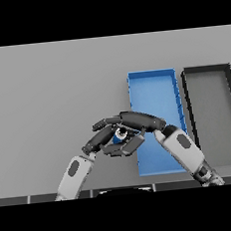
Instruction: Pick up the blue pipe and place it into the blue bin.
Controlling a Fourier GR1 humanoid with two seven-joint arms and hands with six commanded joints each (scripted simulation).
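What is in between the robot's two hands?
In the head view, the blue pipe sits between the left hand and the right hand, just left of the blue bin.

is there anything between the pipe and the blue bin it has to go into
Nothing visible. The blue pipe sits between the left hand and right hand, just left of the blue bin. Only the bin's low left wall lies between them, and the bin floor that shows is bare.

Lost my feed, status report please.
Right hand open around small blue pipe. Left hand alongside, touching. Pipe at blue bin's left edge. Nothing blocking.
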